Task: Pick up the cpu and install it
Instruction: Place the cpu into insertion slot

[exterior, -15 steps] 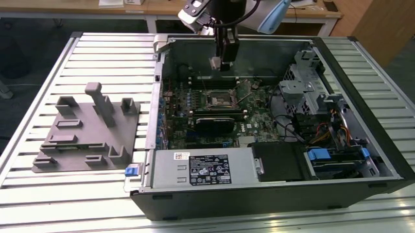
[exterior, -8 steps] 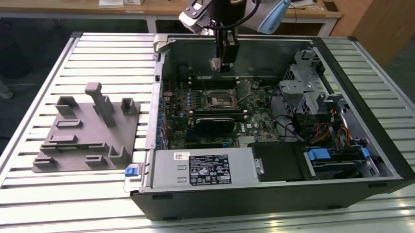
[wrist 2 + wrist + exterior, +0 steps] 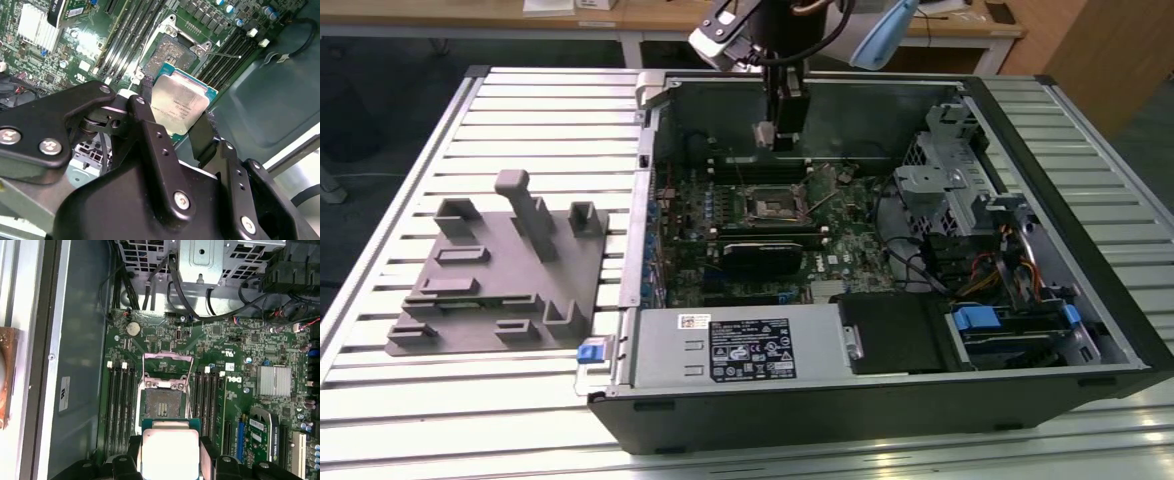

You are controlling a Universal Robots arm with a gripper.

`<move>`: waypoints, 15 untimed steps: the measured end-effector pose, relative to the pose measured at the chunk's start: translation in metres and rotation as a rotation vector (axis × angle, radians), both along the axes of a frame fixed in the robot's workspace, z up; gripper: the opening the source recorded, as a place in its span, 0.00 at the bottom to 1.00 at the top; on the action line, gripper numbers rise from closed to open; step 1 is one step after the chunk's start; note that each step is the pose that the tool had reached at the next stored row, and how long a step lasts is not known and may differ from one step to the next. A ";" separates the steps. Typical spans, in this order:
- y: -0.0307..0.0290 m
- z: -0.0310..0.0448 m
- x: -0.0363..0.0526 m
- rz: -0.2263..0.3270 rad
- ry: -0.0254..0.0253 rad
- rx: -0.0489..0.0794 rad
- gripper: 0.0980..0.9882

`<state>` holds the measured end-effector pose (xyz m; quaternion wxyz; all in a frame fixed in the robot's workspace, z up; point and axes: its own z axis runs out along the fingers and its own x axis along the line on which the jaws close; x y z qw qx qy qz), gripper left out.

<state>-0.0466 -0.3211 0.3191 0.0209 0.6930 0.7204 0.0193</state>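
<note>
I see tool (image 3: 171, 454) clamped on cpu (image 3: 181, 102) by opposite edges, chip flat, inside case (image 3: 881, 410). Open socket (image 3: 164, 407) just ahead of chip and below; gap unclear, prob. not seated.

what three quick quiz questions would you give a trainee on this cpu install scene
1. True or false: the tool is shut on the cpu.
2. The socket on the motherboard is: A) open and bare, B) already holding a chip, C) covered by a heatsink.
3. Fill in: the grey fixture lies on the exterior view's ____ of the computer case.

Key: 1 true; 2 A; 3 left.
</note>
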 end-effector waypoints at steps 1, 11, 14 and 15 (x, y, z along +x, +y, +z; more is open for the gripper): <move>0.0001 -0.0012 0.0001 -0.001 0.0000 0.000 0.50; 0.0003 -0.0108 0.0001 -0.003 0.0000 -0.004 0.50; 0.0003 -0.0125 0.0002 -0.003 -0.0001 -0.005 0.50; 0.0003 -0.0129 0.0001 -0.003 -0.0001 -0.005 0.50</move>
